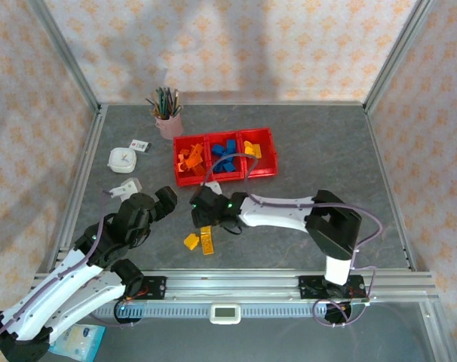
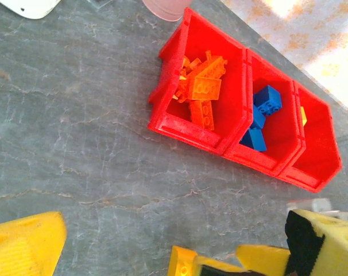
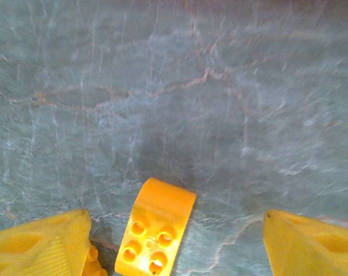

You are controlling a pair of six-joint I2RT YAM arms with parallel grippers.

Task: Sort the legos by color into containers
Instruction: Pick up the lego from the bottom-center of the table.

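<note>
The curved lego (image 3: 155, 233) is cut by the bottom edge; a second lego (image 3: 94, 260) seems mostly hidden.

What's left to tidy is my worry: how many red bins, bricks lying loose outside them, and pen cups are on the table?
Red bins: 3
Loose bricks outside the bins: 2 in view
Pink cup of pens: 1
Total: 6
</note>
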